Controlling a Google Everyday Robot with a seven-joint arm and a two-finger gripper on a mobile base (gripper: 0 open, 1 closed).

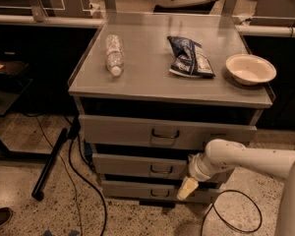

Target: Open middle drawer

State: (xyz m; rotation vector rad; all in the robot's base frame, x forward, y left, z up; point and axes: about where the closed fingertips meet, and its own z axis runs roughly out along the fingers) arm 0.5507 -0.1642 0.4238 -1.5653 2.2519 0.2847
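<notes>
The middle drawer [132, 165] is the grey medium-height front between a taller drawer [137, 131] above and a slimmer one [132, 190] below. Its small dark loop handle [161, 169] is at centre. No tray inside it shows. My gripper [187, 188] hangs at the end of the white arm [246, 159]. It points down in front of the drawer fronts, to the right of and slightly below the middle handle. It is not touching the handle.
On the cabinet top [147, 77] lie a plastic bottle [113, 53], a blue chip bag [189, 57] and a white bowl [250, 69]. Black cables [83, 181] and a black bar [49, 168] lie on the floor at left, and a cable loop [236, 213] at right.
</notes>
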